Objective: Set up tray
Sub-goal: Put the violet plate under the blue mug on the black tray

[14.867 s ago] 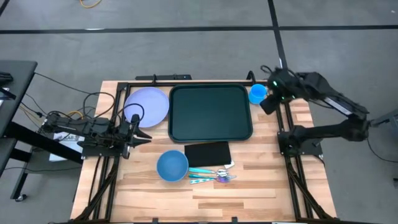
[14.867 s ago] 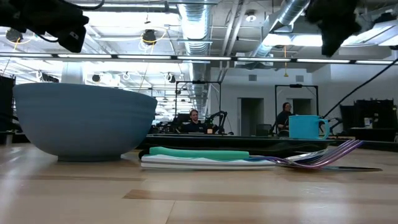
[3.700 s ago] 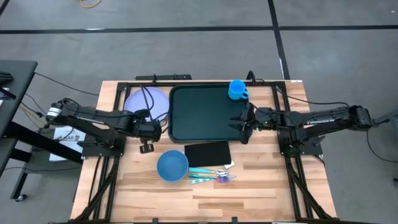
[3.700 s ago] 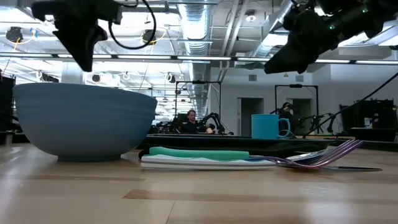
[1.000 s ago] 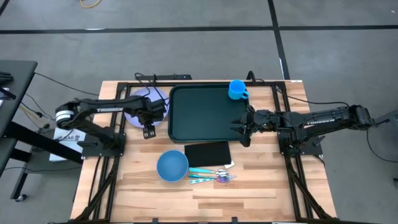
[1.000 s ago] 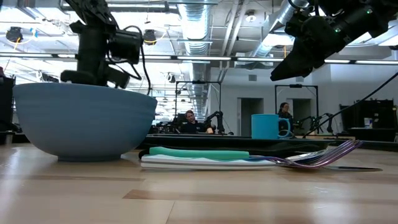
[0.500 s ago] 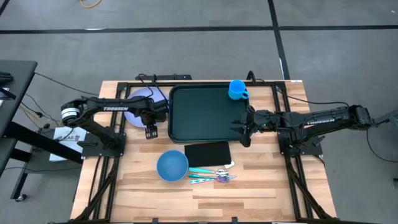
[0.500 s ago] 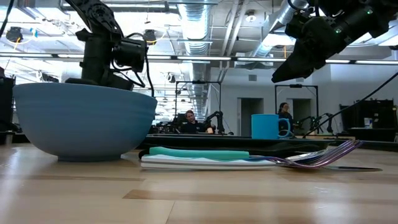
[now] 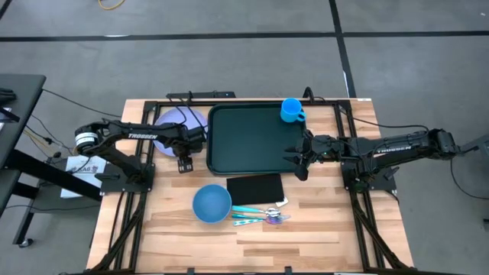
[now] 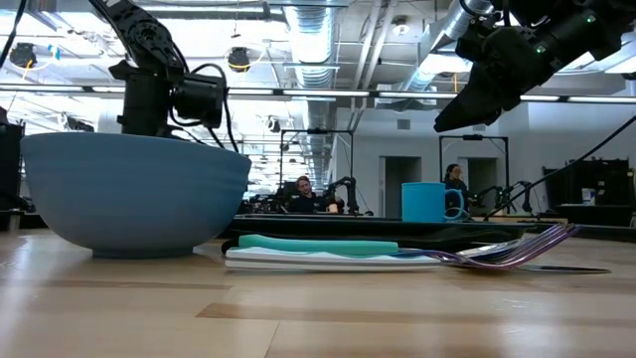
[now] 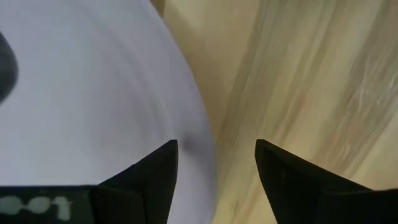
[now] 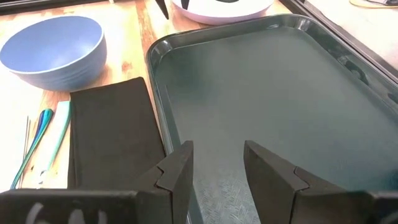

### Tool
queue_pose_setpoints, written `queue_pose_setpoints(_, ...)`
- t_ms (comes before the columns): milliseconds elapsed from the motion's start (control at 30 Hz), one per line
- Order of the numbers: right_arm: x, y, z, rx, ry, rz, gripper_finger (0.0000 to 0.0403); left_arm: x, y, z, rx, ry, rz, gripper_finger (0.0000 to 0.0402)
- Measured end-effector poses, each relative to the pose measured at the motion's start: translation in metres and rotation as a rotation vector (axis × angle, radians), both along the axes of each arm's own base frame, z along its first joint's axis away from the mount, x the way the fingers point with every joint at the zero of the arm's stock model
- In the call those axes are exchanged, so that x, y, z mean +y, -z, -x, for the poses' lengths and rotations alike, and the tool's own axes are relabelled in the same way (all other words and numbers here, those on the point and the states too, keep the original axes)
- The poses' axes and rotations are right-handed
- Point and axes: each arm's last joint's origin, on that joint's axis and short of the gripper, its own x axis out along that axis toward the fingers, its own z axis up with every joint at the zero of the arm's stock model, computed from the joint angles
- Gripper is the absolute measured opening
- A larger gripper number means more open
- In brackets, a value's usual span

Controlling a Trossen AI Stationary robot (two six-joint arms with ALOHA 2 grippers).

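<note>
The left gripper (image 11: 214, 165) was seen with fingers parted over the lavender plate's (image 9: 170, 122) rim, nothing clamped; the plate was largely hidden by the arm. The right gripper (image 12: 217, 165) was held with its fingers apart and empty above the tray's (image 9: 252, 141) near right edge. The tray was set mid-table, a blue cup (image 9: 291, 110) stood in its far right corner.

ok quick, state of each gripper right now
left gripper: open, empty, fingers straddling the round lavender plate's rim
right gripper: open, empty, over the large dark green plastic tray
</note>
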Motion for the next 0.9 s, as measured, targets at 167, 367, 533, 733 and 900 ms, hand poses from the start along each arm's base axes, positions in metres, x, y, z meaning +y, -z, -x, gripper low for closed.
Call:
queue_pose_setpoints(167, 0.0, 0.0, 0.0, 0.0, 0.0, 0.0, 0.0133, 0.0006, 0.0, 0.0006, 0.014, -0.005, -0.025, 0.0203)
queue_pose_setpoints(367, 0.0, -0.0001, -0.0001, -0.001, 0.001, -0.001, 0.0133, 0.0008, -0.0001, 0.0007, 0.016, -0.005, -0.029, 0.0203)
queue_pose_setpoints(533, 0.0, -0.0001, -0.0001, -0.001, 0.001, 0.0, 0.0133, 0.0008, -0.0001, 0.0007, 0.016, -0.004, -0.029, 0.0189)
queue_pose_setpoints(733, 0.0, -0.0001, -0.0001, -0.002, 0.0, 0.0, 0.0133, 0.0003, 0.001, 0.0018, 0.022, -0.004, -0.026, 0.0129)
queue_pose_setpoints(900, 0.0, -0.0001, -0.0001, -0.002, 0.0, 0.0, 0.0134, 0.0002, 0.001, 0.0017, 0.02, -0.004, -0.023, 0.0077)
